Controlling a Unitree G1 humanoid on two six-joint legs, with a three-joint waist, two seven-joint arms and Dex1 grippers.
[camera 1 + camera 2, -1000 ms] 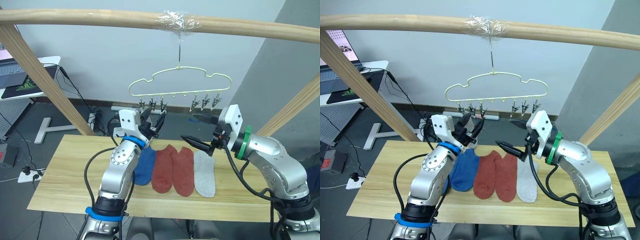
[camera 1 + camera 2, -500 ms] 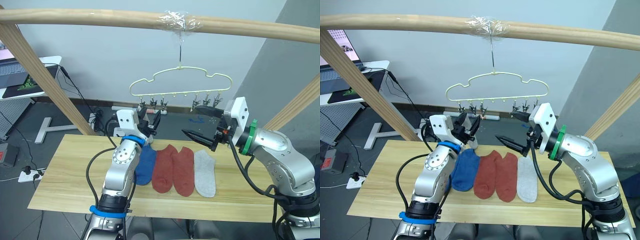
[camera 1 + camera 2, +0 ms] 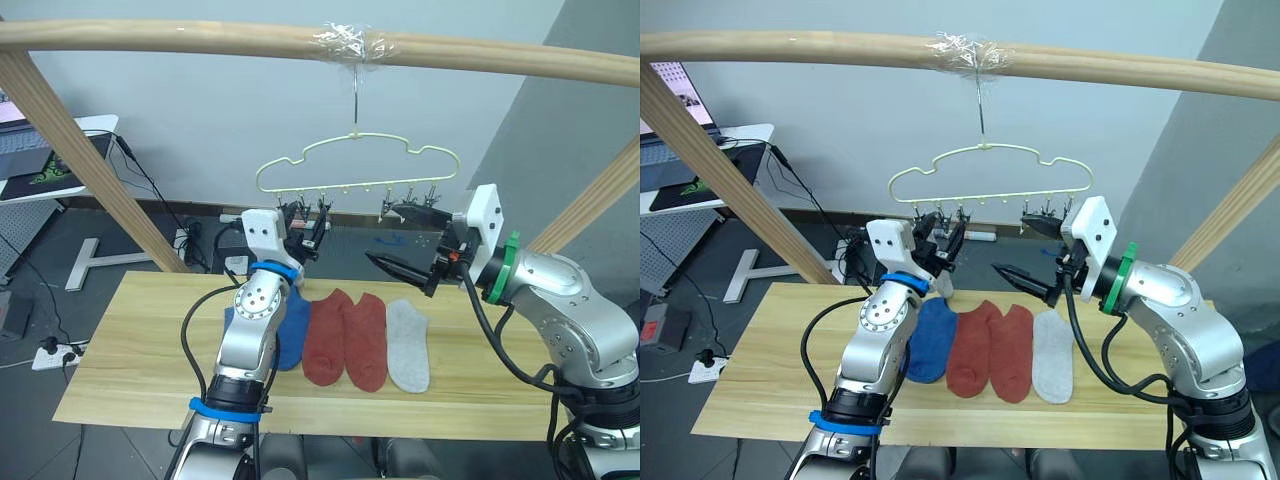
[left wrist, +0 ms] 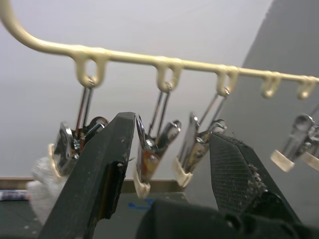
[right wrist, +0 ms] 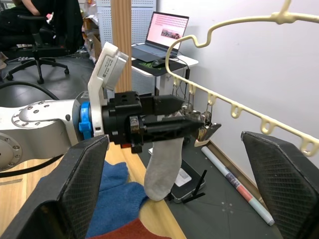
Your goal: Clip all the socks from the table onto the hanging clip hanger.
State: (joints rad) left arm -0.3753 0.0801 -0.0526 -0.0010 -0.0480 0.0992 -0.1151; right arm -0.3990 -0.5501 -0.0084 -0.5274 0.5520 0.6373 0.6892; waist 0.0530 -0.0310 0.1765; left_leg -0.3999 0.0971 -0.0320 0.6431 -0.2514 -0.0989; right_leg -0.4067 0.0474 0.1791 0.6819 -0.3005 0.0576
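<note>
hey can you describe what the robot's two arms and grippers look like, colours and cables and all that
Both arms are silver-grey metal with rounded, bulbous joint housings and black cables looping loosely along them. The left arm carries blue rings at the wrist and lower down; the right arm has a green ring at the wrist. Each wrist has a white boxy block. The left gripper and right gripper have black, tapered, pointed fingers with textured inner pads.

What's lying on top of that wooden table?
On the table lie five socks in a row: two blue socks, two rust-red socks and a grey sock. The left arm covers part of the blue ones and whatever lies beneath.
</note>
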